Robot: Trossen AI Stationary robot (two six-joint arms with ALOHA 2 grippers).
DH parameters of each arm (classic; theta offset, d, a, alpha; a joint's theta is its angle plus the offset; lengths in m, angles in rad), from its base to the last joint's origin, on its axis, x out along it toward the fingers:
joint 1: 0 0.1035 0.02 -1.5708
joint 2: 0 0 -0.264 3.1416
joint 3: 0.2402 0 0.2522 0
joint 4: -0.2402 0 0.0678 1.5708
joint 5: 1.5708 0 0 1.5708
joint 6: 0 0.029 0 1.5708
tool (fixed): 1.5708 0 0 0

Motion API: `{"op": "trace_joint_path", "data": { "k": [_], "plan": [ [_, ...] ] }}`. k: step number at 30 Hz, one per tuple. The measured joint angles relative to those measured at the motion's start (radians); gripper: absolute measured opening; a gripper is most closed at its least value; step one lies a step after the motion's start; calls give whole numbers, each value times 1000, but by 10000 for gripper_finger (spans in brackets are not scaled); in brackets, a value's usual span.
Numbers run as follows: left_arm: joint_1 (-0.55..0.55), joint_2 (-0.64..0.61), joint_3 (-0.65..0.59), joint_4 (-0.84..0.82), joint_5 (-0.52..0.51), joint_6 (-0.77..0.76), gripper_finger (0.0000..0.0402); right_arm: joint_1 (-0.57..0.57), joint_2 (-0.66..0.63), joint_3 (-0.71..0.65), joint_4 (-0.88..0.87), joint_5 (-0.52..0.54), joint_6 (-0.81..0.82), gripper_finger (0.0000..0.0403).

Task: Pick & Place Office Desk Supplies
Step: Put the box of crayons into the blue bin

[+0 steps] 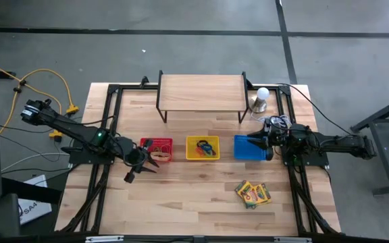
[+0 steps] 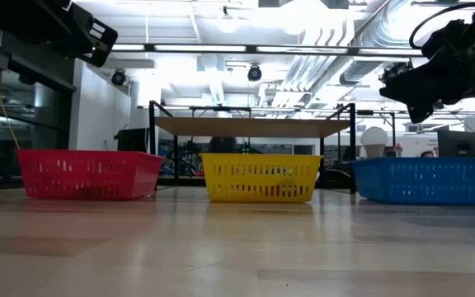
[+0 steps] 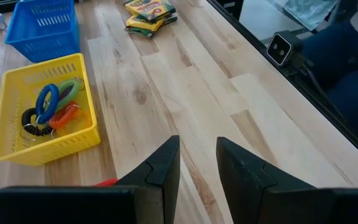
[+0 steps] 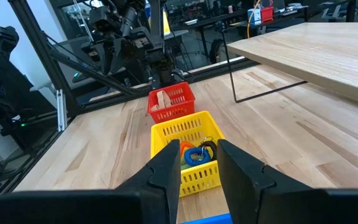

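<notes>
**benchrat:** Going left to right off the yellow basket: the left tool hangs just past the red basket on the yellow one's left, fingers a little apart and nothing between them. The coiled rings already sit inside the yellow one.

**solderjoe:** The right tool is over the blue basket on its right, also slightly apart and empty. The crayon boxes lie on the table, well in front of the blue one. They're flat and stacked, so I'd guess narrow jaws could skid over the top box or knock the stack.
</notes>
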Motion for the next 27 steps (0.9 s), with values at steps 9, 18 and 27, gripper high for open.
{"op": "trace_joint_path", "data": {
  "k": [9, 18, 27],
  "plan": [
    [0, 0, 0, 0, 0, 0, 100, 0, 0, 0, 8, 1, 0, 94],
    [0, 0, 0, 0, 0, 1, 100, 0, 0, 0, 7, 0, 0, 94],
    [0, 0, 0, 0, 0, 1, 100, 0, 0, 0, 20, -15, -1, 94]
  ]
}}
